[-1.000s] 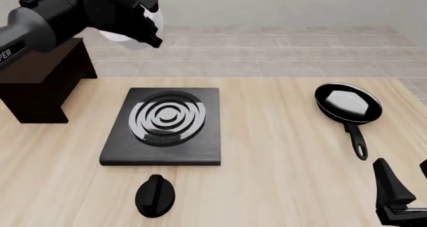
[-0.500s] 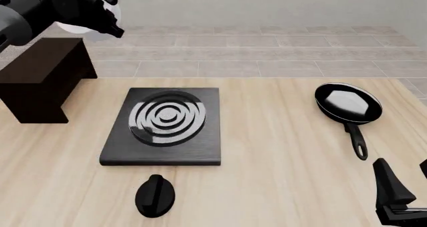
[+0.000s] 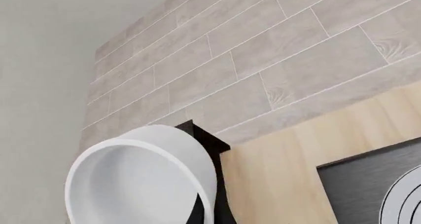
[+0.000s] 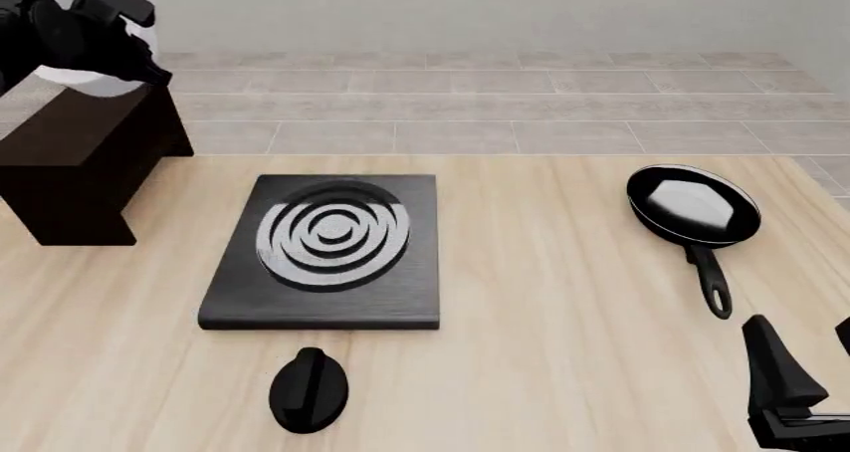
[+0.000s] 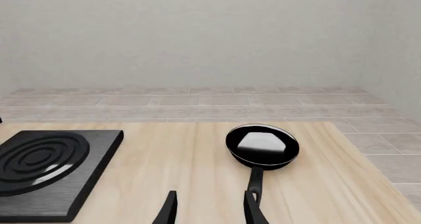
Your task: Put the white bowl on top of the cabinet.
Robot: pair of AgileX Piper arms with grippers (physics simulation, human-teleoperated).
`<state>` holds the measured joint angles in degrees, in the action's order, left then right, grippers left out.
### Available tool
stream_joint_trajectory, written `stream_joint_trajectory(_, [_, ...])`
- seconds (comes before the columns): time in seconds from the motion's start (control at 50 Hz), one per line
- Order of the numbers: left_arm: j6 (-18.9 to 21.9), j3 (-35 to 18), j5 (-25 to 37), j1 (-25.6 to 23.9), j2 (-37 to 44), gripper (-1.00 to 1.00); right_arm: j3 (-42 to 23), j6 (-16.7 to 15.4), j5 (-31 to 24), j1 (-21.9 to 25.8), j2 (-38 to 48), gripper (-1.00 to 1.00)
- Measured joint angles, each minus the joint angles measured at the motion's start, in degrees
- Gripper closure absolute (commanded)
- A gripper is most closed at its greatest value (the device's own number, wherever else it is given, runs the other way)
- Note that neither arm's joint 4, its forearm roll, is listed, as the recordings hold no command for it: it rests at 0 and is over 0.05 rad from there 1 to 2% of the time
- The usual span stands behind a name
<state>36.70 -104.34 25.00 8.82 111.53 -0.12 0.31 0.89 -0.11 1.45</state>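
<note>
The left hand [image 4: 113, 29], pinching the white bowl [image 4: 80, 74] by its rim, holds it tilted above the cabinet [image 4: 80, 158] at the worktop's far left edge, so the flat top lies directly below.

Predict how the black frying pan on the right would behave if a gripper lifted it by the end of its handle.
The frying pan would probably droop dish-first, since its round dish looks far bulkier than the thin handle. The handle looks narrow and glossy, so it may twist or slip between fingers. Pushed on the table, it would likely slide flat rather than roll.
</note>
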Motion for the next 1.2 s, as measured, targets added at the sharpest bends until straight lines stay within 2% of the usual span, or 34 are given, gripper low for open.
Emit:
stream_joint_trajectory(0.16, [-1.60, -3.97, 1.83, 2.08, 2.58, 1.00, 0.00, 0.00, 0.00, 0.00, 0.00, -1.00])
stream_joint_trajectory(0.44, [-4.72, -12.38, 6.17, 2.76, 8.64, 1.00, 0.00, 0.00, 0.00, 0.00, -0.01, -1.00])
stream_joint_trajectory(0.7, [-5.45, -17.39, 8.20, 3.21, 14.08, 1.00, 0.00, 0.01, 0.00, 0.00, 0.00, -1.00])
stream_joint_trajectory(1.2, [-4.66, -22.26, 7.76, 4.76, 17.86, 1.00, 0.00, 0.00, 0.00, 0.00, 0.00, -1.00])
